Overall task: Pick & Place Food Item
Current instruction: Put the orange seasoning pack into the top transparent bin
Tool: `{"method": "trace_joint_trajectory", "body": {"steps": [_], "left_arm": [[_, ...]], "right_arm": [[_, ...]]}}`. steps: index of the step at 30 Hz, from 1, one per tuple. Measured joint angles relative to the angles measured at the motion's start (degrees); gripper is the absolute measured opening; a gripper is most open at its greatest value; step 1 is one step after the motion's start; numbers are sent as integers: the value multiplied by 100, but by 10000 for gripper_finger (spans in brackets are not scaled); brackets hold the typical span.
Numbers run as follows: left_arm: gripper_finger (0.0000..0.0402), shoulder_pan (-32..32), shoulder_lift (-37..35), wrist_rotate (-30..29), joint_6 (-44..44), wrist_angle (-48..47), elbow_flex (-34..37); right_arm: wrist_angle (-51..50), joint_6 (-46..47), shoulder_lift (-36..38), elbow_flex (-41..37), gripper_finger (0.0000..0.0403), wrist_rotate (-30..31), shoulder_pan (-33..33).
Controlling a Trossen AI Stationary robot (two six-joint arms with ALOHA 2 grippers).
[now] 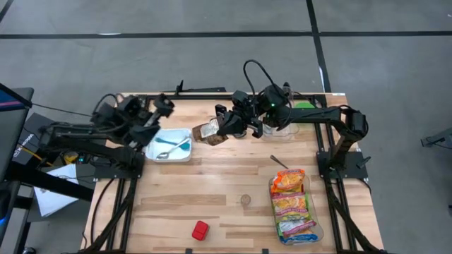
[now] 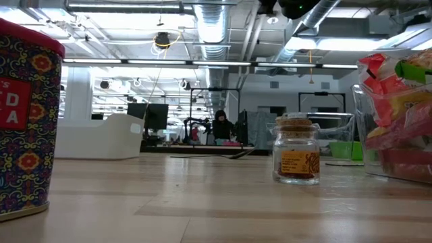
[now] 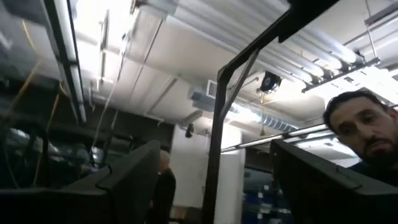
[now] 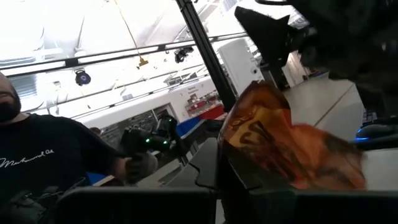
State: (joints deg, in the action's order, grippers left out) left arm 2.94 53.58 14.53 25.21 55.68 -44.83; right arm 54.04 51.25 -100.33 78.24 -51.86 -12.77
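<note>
Holding: we saw the right gripper (image 1: 220, 129) clamped on a brown snack bag (image 1: 208, 131), lifted over the table's 12 o'clock side, just beside the white bin's 3 o'clock edge.
Bag up close: in the right wrist view the snack bag (image 4: 280, 146) was orange-brown and glossy; we could not read its print.
Left gripper: the left gripper (image 1: 164, 105) sat at the white bin's 11 o'clock corner, fingers spread apart and gripping nothing, pointing up at the ceiling.
White bin: the white bin (image 1: 185, 154) held a blue spoon (image 1: 176, 149).
Noodle packs: we saw orange and green packets (image 1: 290, 202) in a clear tray (image 1: 319, 231) at the table's 4 o'clock.
Small jar: the cork-topped jar (image 2: 296, 156) carried an orange label, too small for us to read.
Red can: the patterned can (image 2: 23, 115) showed the letters "DA" on a red panel.
Red lid: the can's red lid (image 1: 200, 229) lay at 6 o'clock.
Person: a person's black shirt (image 4: 43, 165) bore white script that we could not make out.
</note>
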Motion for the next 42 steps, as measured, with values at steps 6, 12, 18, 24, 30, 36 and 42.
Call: {"method": "trace_joint_trajectory", "body": {"steps": [6,12,18,24,30,36,42], "left_arm": [[268,0,-503,-263,-861,-140,-1],[235,0,-772,-301,-1107,-490,-1],[210,0,-771,-300,-1091,-833,-1],[193,0,-769,-298,-1118,-1282,-1],[178,0,-767,-296,-1182,-1485,-1],[165,2,-767,-493,-1296,-1484,-1],[152,4,-715,-583,-1299,-1482,-5]], "right_arm": [[-135,128,-1,0,0,-101,-1],[-1549,26,0,2,0,-654,-70],[-4820,-1793,279,2,0,-726,-106],[-8248,-3546,659,-3,0,756,-380],[-9561,-3922,1417,0,0,1846,-788],[-10649,-3986,2244,1,0,2853,-1559],[-11149,-4039,2833,2,0,3446,-2418]]}}
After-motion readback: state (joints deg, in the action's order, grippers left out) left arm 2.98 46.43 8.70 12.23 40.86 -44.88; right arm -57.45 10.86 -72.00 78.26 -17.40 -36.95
